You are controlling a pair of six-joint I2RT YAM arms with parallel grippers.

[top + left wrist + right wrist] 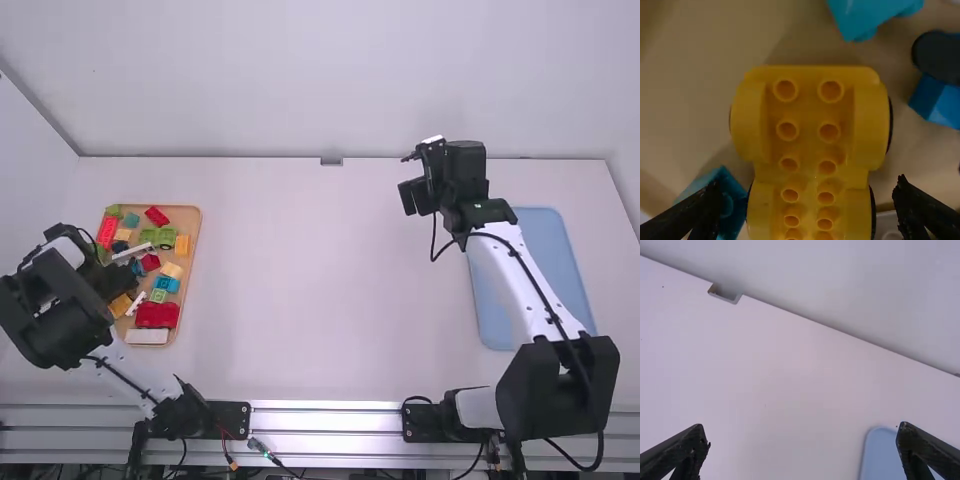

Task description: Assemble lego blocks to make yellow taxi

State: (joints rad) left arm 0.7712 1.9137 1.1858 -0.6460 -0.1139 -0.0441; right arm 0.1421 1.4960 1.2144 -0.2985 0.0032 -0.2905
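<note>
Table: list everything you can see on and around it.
Table: one, white, centre
Back wall: one, pale, behind
Shallow wooden-looking tray: one, tan, left
Plastic toy blocks: many, mixed colours, on that tray
Wheeled plastic base: one, yellow, among blocks
Flat rounded tray: one, light blue, right
Metal rails: several, silver, front
Robot arms: two, white-and-black, one each side
Cables: several, mostly black, around arms
Left gripper: one, black, over the base
Right gripper: one, black, back right

On the white worktop (310, 290) there is a brown tray (193, 222) with coloured blocks (157, 315) at left, and a blue tray (546, 250) at right.
</note>
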